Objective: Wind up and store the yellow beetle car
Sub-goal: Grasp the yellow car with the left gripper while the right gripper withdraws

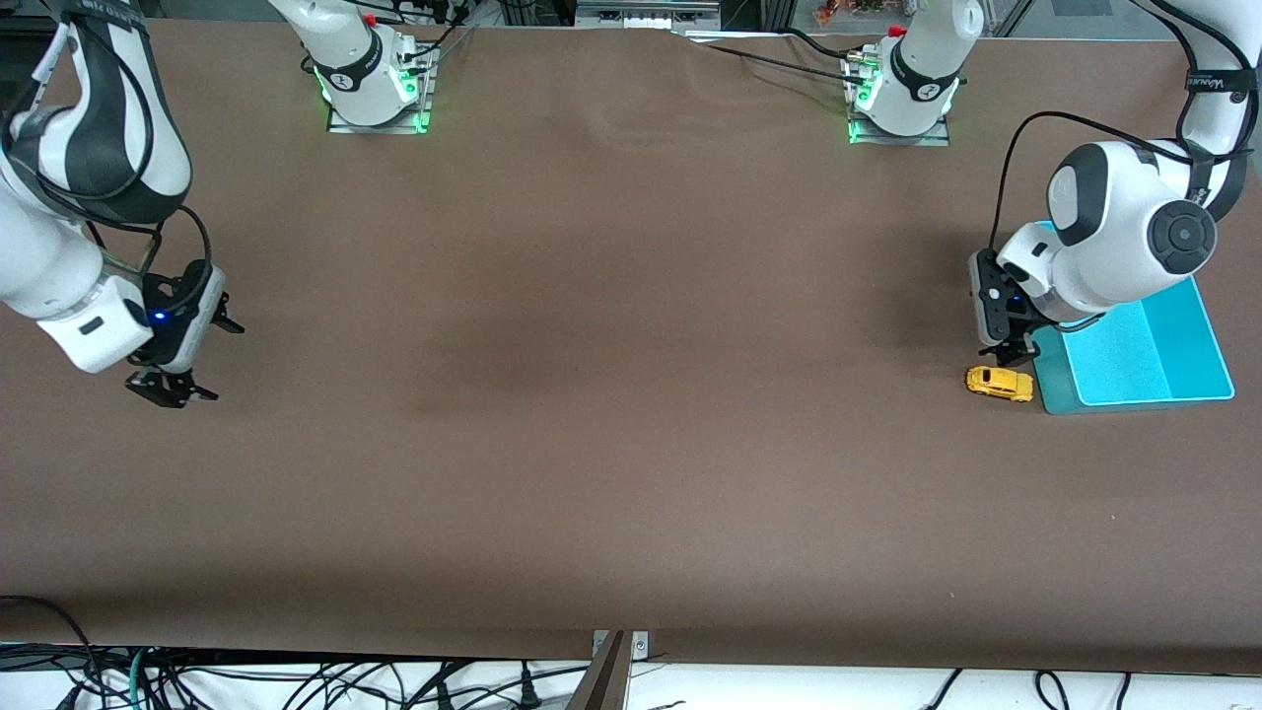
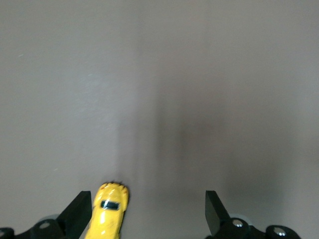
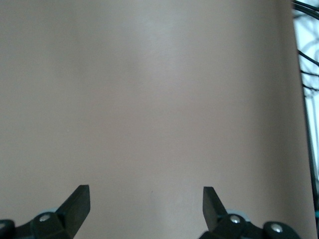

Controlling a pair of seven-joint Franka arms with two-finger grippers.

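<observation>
The yellow beetle car (image 1: 1000,383) sits on the brown table beside the turquoise bin (image 1: 1204,318), at the left arm's end. My left gripper (image 1: 1006,352) moves well above the car, open and empty. In the left wrist view the car (image 2: 108,213) lies between the spread jaws (image 2: 146,211), close to one finger (image 2: 79,213). My right gripper (image 1: 170,385) moves, open and empty, over bare table at the right arm's end; its wrist view (image 3: 144,206) shows only tabletop between its fingers.
The left arm's wrist covers part of the bin. The two arm bases (image 1: 375,84) (image 1: 902,94) stand along the table edge farthest from the front camera. Cables (image 3: 306,59) hang off the table edge.
</observation>
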